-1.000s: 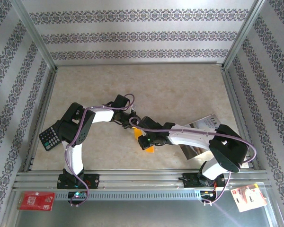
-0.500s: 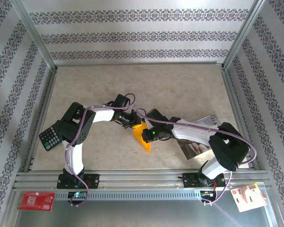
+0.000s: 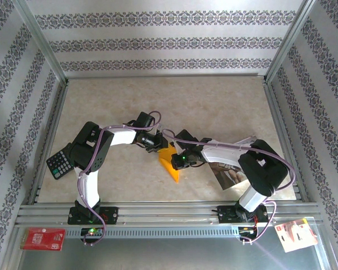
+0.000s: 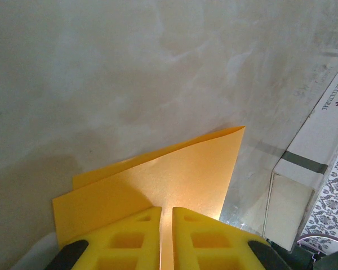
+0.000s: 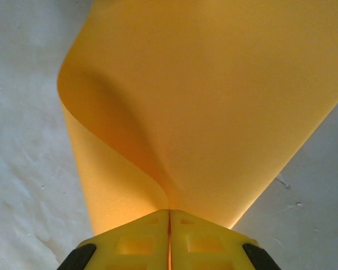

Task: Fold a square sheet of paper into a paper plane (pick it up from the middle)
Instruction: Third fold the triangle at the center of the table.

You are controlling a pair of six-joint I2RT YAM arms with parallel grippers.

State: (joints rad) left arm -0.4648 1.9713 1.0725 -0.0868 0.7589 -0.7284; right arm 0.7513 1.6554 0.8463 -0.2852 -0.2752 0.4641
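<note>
The orange paper sheet [image 3: 170, 164] sits near the middle of the table [image 3: 158, 101], held between the two arms, partly folded and not yet a dart. Whether its lower edge rests on the surface cannot be told. The right gripper [image 5: 169, 212] has its yellow fingers pressed flat together on one edge, and the paper swells out of that pinch in a loose curl rather than a crease. The left gripper [image 4: 166, 212] is all but closed, with a sliver of gap between its fingers, nipping the other side where two layers lie offset and one corner shows past the other. The main risk is probably a crooked fold: if the curl is pressed down as it lies, the offset layers would likely set as a skewed crease that a symmetrical plane cannot absorb. Both holds are shallow edge pinches on thin paper, so arms drawing apart could tear it, and an uneven pull could slide it out of one pinch. The right forearm also passes just above the glossy printed sheet [image 3: 231, 175], so a low sweep might drag it along.
</note>
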